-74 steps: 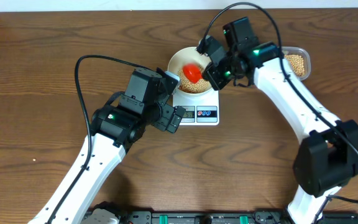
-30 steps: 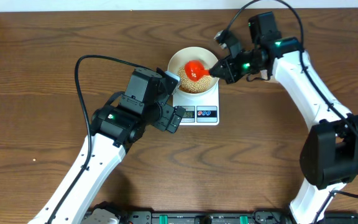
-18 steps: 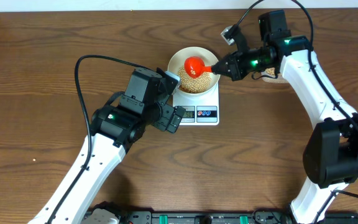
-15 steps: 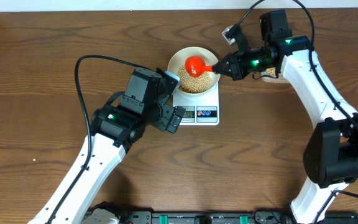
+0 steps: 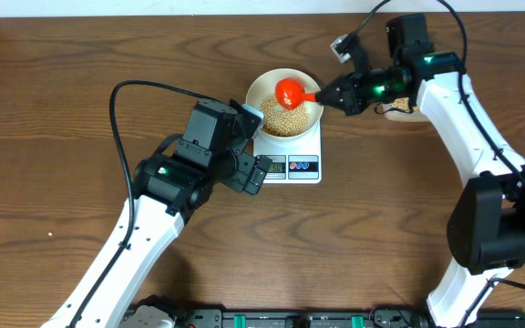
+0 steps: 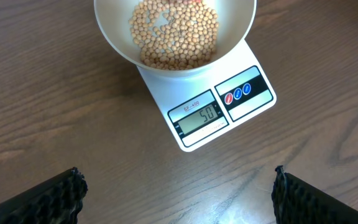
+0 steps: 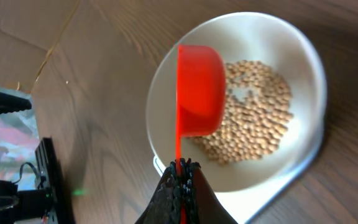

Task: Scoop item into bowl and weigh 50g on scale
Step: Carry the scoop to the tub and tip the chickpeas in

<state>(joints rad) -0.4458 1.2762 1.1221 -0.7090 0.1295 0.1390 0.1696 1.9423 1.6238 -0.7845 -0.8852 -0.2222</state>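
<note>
Right gripper [image 5: 330, 95] on red scoop [image 5: 288, 92] (cup leftward, over bowl [image 5: 252, 87])

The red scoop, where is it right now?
In the overhead view the red scoop is over the white bowl on the scale, top centre, held by its handle in the right tool.

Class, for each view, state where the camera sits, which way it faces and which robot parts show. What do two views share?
Overhead: above the table, looking straight down; both arms, left claw and right claw.
Left wrist: on the left arm, looking down at the scale; its open fingertips show.
Right wrist: behind the red scoop, facing the bowl; its claw grips the handle.
Shared: both wrist views show beans.
</note>
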